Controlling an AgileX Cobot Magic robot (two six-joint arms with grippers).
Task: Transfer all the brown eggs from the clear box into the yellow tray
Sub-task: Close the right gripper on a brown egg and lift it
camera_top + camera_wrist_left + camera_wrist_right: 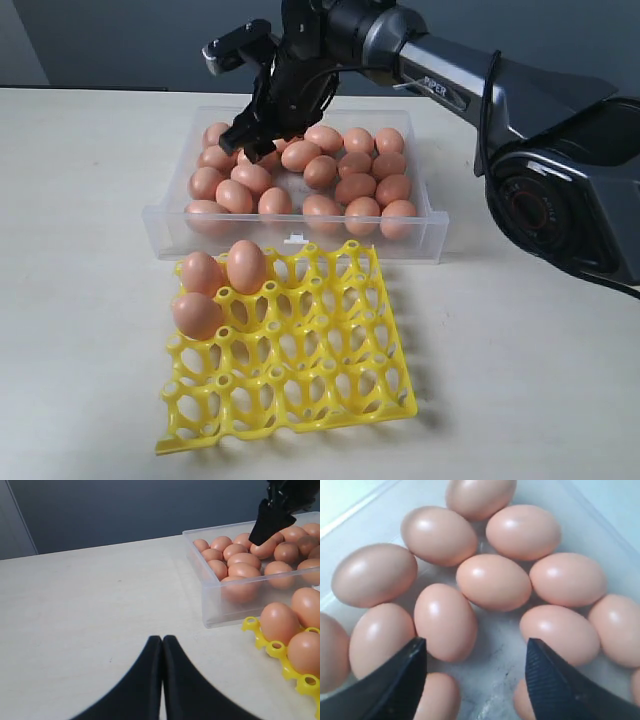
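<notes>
Brown eggs (493, 582) crowd the clear box (420, 246) beneath the right hand (475, 652), spread wide, seemingly touching none.

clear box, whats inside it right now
Loose brown eggs fill the clear box, roughly twenty. The right gripper hangs over its back left corner, fingers open, covering some eggs there, so no exact count.

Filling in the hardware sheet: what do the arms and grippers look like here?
Right arm: black and silver-grey tubular links, round black joint housing, white PIPER lettering, black cable looped outside. Right gripper: black, flat fingers with fine-ribbed inner faces. Left gripper: black, smooth and tapering.
</notes>
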